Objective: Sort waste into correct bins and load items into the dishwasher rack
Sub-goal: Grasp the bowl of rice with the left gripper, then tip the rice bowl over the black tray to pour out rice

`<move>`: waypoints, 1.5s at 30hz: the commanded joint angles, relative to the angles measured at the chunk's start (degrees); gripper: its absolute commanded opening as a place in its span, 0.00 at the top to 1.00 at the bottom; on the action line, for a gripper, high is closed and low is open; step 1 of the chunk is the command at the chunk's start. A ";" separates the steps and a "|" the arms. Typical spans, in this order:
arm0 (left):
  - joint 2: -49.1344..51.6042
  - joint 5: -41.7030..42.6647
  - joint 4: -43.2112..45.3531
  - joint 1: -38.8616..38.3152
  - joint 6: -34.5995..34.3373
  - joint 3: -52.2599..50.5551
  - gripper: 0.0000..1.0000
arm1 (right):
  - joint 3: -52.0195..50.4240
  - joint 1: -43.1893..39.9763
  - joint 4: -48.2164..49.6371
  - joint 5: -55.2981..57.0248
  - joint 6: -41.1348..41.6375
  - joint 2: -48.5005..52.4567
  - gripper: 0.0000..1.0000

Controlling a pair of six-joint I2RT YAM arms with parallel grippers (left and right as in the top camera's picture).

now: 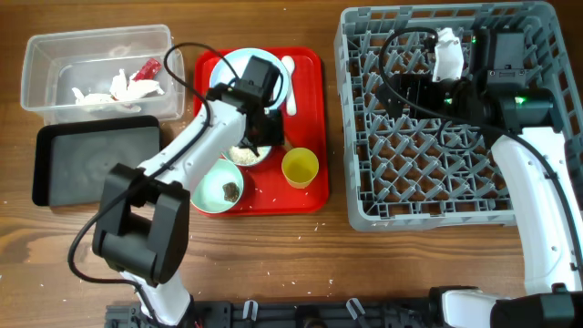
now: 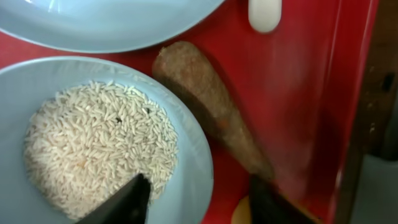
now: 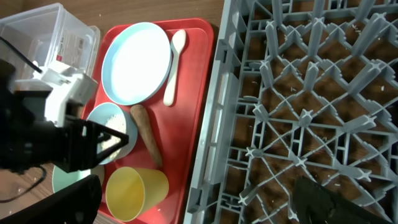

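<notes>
On the red tray (image 1: 305,196) we find plate (image 3: 137,62), rice bowl (image 2: 199,162), cup (image 1: 300,167), spoon (image 3: 171,68) and sausage (image 2: 211,106) unsorted, the rack (image 1: 351,137) bare, paper (image 1: 127,87) binned; left gripper (image 2: 199,199) and right gripper (image 3: 199,208) gape empty.

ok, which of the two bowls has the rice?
The bowl at the left gripper, beside the sausage piece. The other bowl, at the tray's front-left corner, holds only a dark scrap.

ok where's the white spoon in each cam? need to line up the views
Overhead: white spoon lies at the upper right of the red tray, right of the plate.
Left wrist: only one rounded end of the spoon shows, at the top edge.
Right wrist: spoon upper centre-left, just right of the plate.
Shared landmark: the red tray under it.
</notes>
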 commanded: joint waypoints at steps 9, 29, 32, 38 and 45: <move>0.35 -2.73 7.19 -0.44 2.05 -8.22 0.75 | 0.79 0.24 -0.94 -1.11 0.76 0.66 0.00; -10.49 3.32 2.84 1.86 1.62 0.94 0.96 | 0.79 0.24 -0.94 -1.11 0.76 0.66 0.00; -15.19 3.30 -0.31 5.18 0.07 1.33 0.96 | 0.79 0.24 -0.94 -1.11 0.74 0.66 0.00; -22.21 3.30 -12.66 17.90 -1.33 1.31 0.96 | 0.79 0.24 -0.70 -1.09 0.70 0.66 0.00; -20.46 14.25 -12.85 37.62 5.95 -3.19 0.96 | 0.79 0.24 -0.74 -1.09 0.70 0.66 0.00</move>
